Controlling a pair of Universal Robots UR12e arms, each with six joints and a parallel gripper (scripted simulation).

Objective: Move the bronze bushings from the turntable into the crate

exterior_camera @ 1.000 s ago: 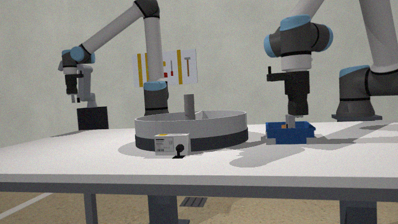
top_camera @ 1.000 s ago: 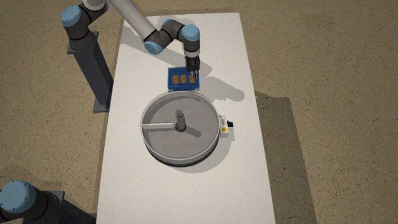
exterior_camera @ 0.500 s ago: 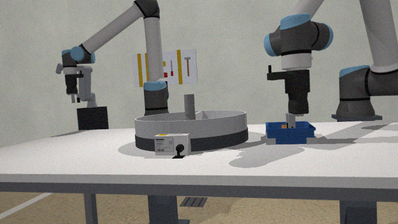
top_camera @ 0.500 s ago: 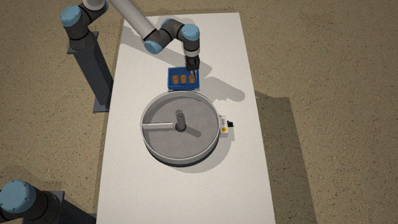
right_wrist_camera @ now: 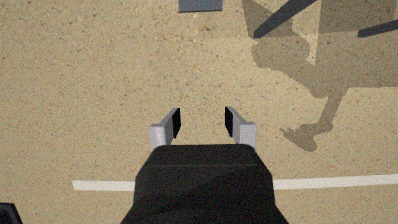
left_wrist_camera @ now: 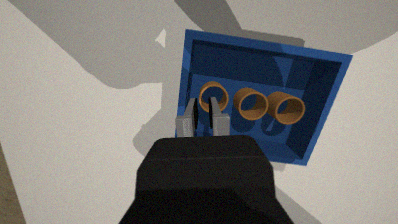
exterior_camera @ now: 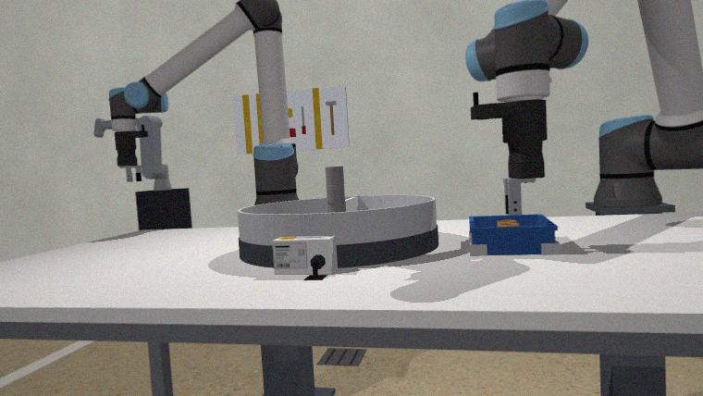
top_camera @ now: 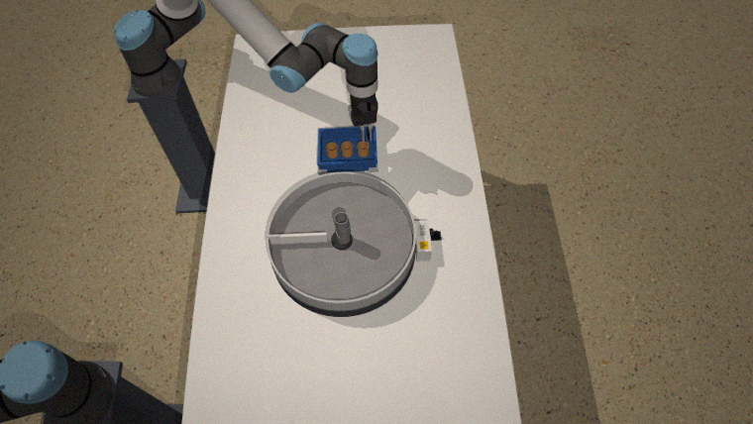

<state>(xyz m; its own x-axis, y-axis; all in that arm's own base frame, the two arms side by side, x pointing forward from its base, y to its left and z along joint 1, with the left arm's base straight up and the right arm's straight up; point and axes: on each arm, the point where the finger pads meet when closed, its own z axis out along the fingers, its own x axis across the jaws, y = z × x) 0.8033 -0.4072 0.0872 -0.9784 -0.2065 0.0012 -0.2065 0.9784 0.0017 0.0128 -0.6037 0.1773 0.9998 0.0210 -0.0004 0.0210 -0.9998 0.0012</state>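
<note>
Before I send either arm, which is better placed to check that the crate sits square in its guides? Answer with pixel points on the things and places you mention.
Left, I'd say: its gripper (top_camera: 367, 131) (exterior_camera: 512, 212) (left_wrist_camera: 203, 112) hangs over the crate (top_camera: 348, 164) (exterior_camera: 513, 241) (left_wrist_camera: 270, 45); the right gripper (exterior_camera: 133, 179) (right_wrist_camera: 202, 116) is beyond the turntable (top_camera: 342, 298) (exterior_camera: 344, 223).

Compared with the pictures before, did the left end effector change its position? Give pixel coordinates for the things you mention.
Yes. The left end effector (top_camera: 367, 132) (exterior_camera: 512, 210) (left_wrist_camera: 203, 107) rose relative to the crate (top_camera: 322, 164) (exterior_camera: 513, 243) (left_wrist_camera: 327, 112) in the exterior view.
</note>
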